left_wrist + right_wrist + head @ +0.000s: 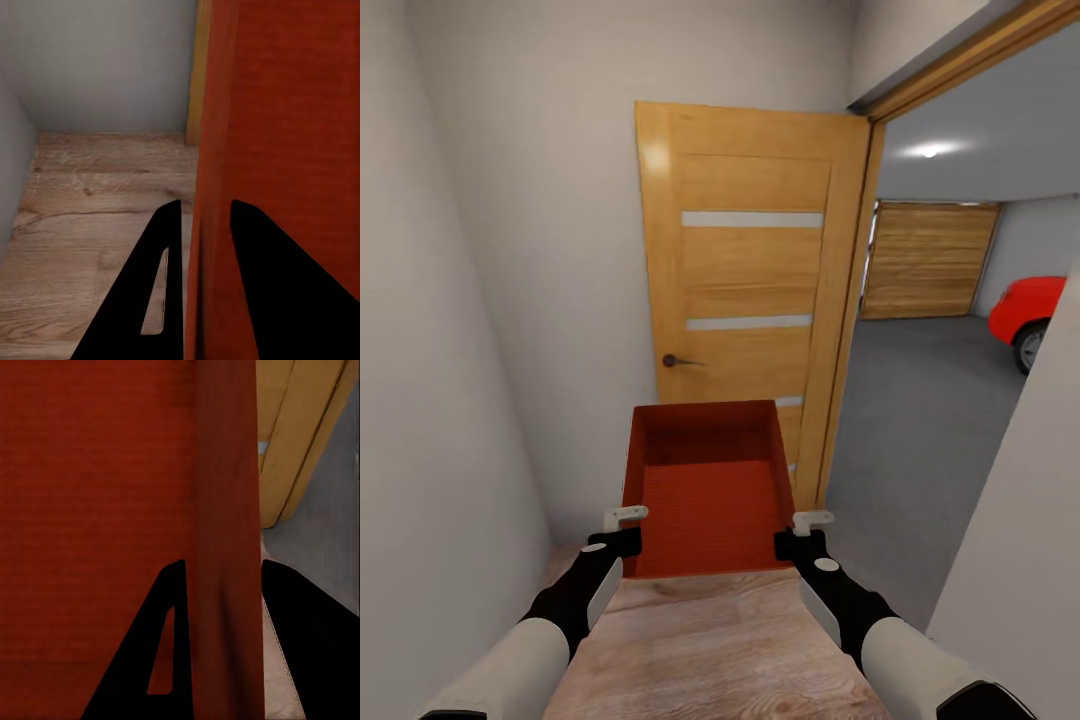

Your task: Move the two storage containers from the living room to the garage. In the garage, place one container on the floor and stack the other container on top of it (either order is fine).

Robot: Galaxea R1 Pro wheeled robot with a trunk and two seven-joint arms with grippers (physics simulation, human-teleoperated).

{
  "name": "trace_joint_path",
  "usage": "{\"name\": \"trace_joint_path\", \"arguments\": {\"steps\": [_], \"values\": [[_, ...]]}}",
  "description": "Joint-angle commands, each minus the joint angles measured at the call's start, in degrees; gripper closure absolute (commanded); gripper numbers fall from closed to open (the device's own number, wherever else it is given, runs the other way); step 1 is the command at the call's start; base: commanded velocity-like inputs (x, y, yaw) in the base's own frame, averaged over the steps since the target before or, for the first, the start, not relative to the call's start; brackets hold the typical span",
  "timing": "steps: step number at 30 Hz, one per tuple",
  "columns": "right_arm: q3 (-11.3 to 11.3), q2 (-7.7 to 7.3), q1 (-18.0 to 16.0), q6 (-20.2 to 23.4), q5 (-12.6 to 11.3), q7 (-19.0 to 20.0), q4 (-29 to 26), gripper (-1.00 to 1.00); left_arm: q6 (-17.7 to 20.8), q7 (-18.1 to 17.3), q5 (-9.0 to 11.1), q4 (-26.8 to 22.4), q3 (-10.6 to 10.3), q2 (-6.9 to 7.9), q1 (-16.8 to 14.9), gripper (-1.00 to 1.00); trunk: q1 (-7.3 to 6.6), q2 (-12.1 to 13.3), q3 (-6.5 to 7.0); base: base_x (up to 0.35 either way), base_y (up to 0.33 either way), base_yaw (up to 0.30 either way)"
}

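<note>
on the far left a plain grey wall point(450, 330) runs close beside the robot, so a swing that way could be expected to knock the load against it. the left gripper point(622, 530) is closed on the near left wall of the storage container point(710, 490); in the left wrist view one finger is seen on each side of that orange-red wall point(214, 225), pinching it. the container is held level in the air between the two arms, open top up, above the light wood-plank floor point(710, 630) and just in front of the wooden door point(750, 290). the right gripper point(807, 533) is likewise clamped on the near right wall, with a finger either side of it in the right wrist view point(225, 585).

because the container is gripped only by thin walls at its near end, a slip or tilt could be caused by uneven motion of the two arms. the open door stands straight ahead and very near; if the base is driven forward, the far end of the container is likely to strike it. the doorway to the garage point(930, 400) lies to the right, and the turn is tight: the door frame point(850, 330) could be clipped by the container, or the white wall point(1020, 520) at the right by the right arm. beyond, the dark concrete floor point(920, 450) and a red car point(1030, 310) are seen.
</note>
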Motion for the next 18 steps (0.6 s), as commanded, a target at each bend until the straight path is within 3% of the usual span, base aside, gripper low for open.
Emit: {"name": "trace_joint_path", "arguments": {"steps": [1,9,18], "values": [[0.1,-0.07,0.0,-0.3,-0.8,-0.4,2.6,1.00,0.4,0.6,-0.9,-0.4,1.1,0.37,0.0,1.00,0.02,-0.1,-0.01,0.000,0.000,-0.260],[0.1,-0.07,0.0,-0.3,-0.8,-0.4,2.6,1.00,0.4,0.6,-0.9,-0.3,1.1,0.37,0.0,1.00,0.02,-0.1,-0.01,0.028,0.000,-0.260],[0.1,-0.07,0.0,-0.3,-0.8,-0.4,2.6,1.00,0.4,0.6,-0.9,-0.3,1.1,0.37,0.0,1.00,0.02,-0.1,-0.01,0.153,0.000,-0.260]]}}
